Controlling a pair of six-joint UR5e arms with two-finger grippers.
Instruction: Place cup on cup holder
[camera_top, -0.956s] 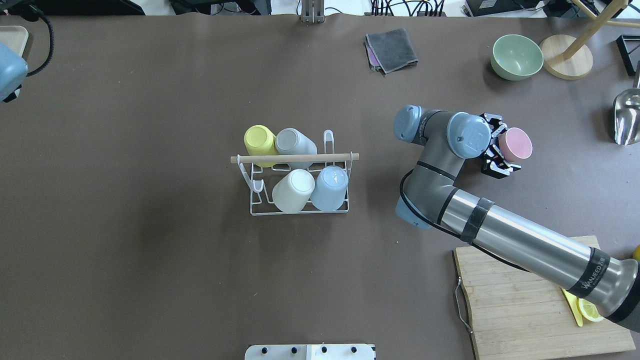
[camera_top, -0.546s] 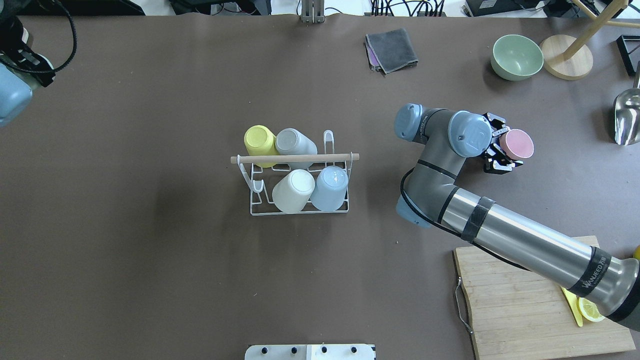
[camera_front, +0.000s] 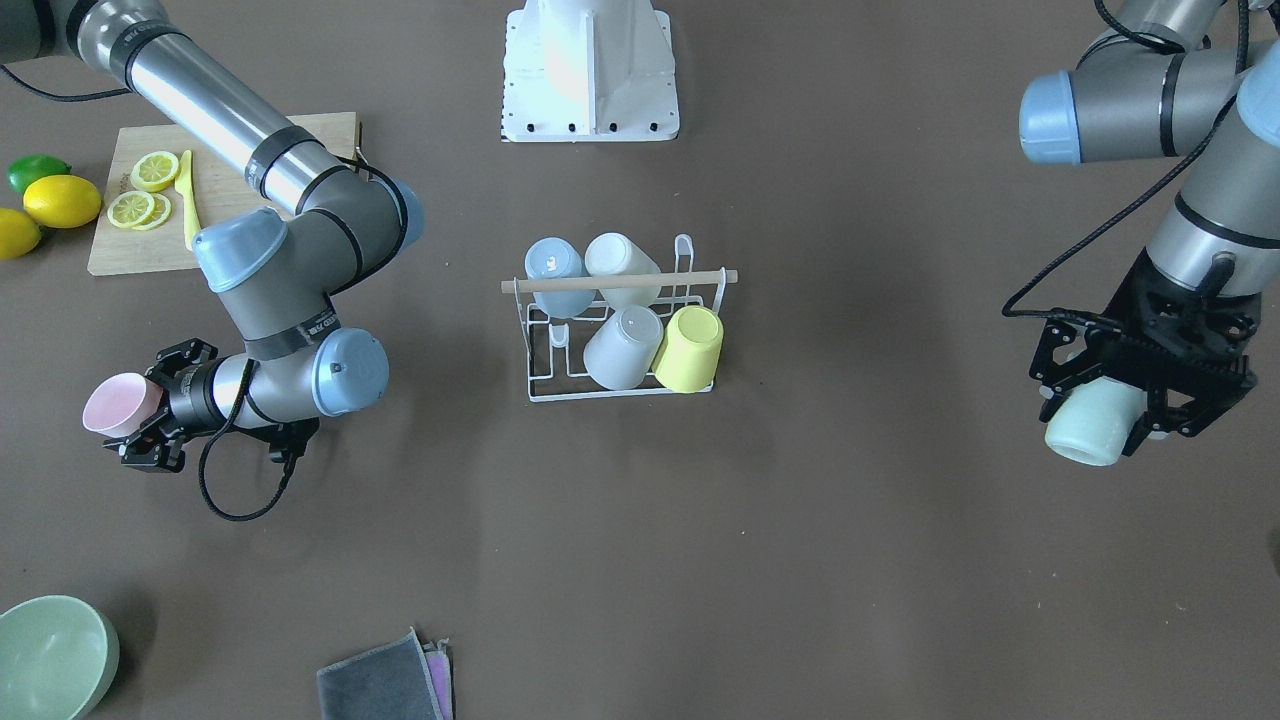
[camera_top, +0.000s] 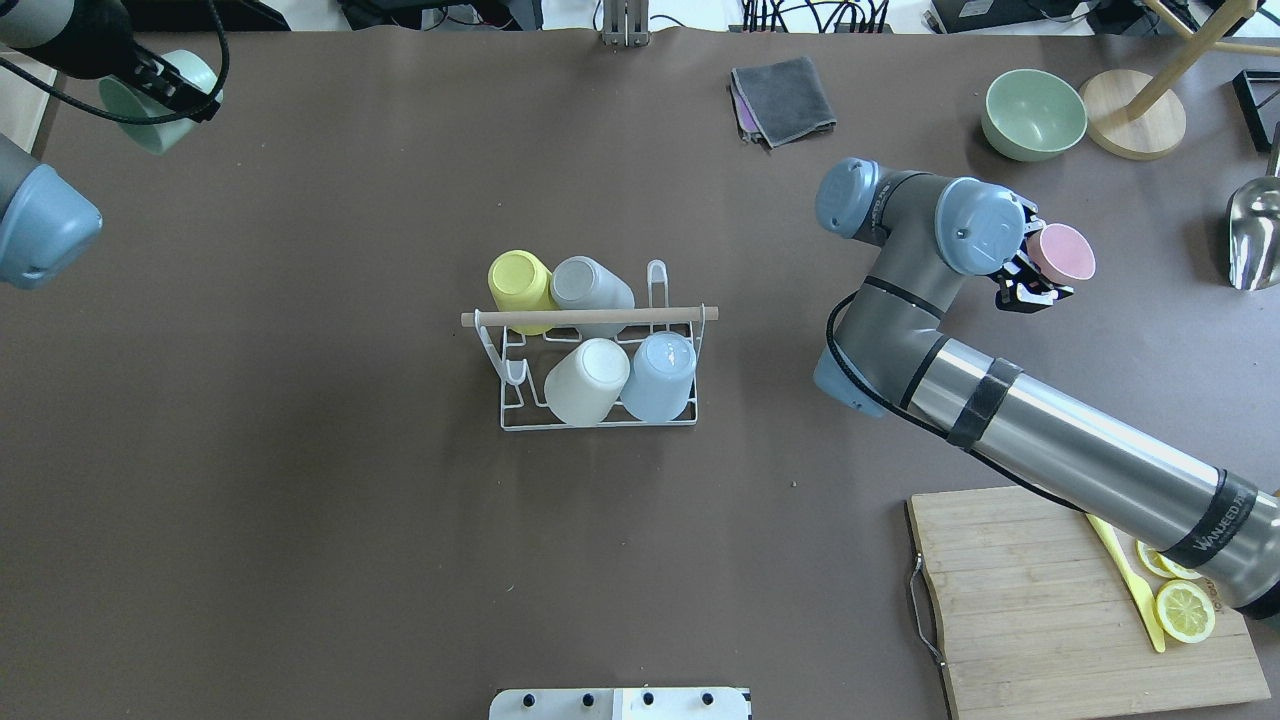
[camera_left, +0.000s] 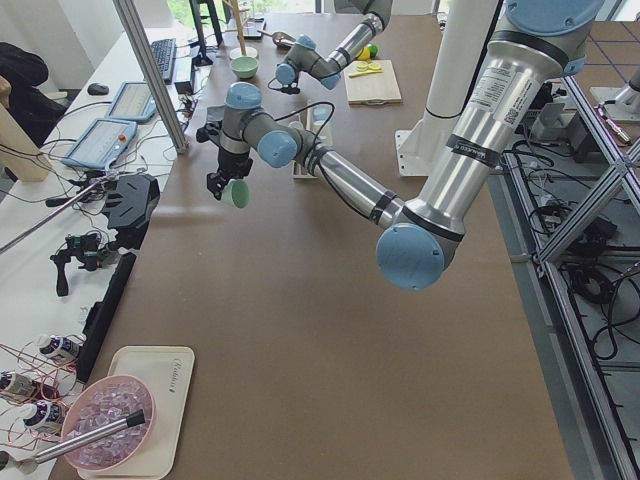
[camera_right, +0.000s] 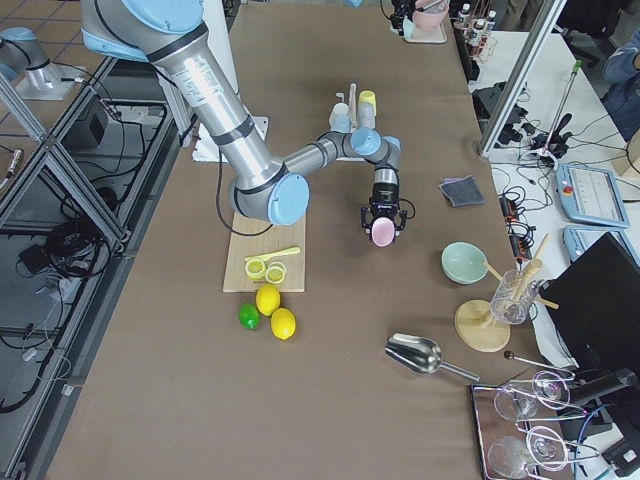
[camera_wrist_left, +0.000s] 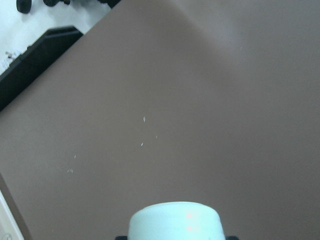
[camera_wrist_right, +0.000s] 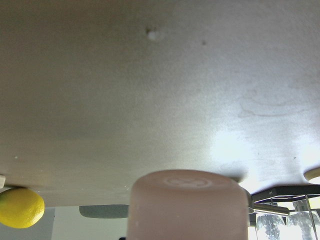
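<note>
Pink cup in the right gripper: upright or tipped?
Tipped sideways: pink cup juts horizontally from right gripper, mouth outward.

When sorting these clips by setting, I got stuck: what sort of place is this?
Probably a robotics lab: the left arm and right arm share one table, and control tablets sit on a side bench beside aluminium framing.

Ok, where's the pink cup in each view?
Front-facing: pink cup far left.
Overhead: pink cup upper right.
Exterior left: too small to tell.
Exterior right: pink cup centre.
Left wrist: absent.
Right wrist: pink cup bottom centre.
Landmark: green bowl, in all four exterior views.
</note>
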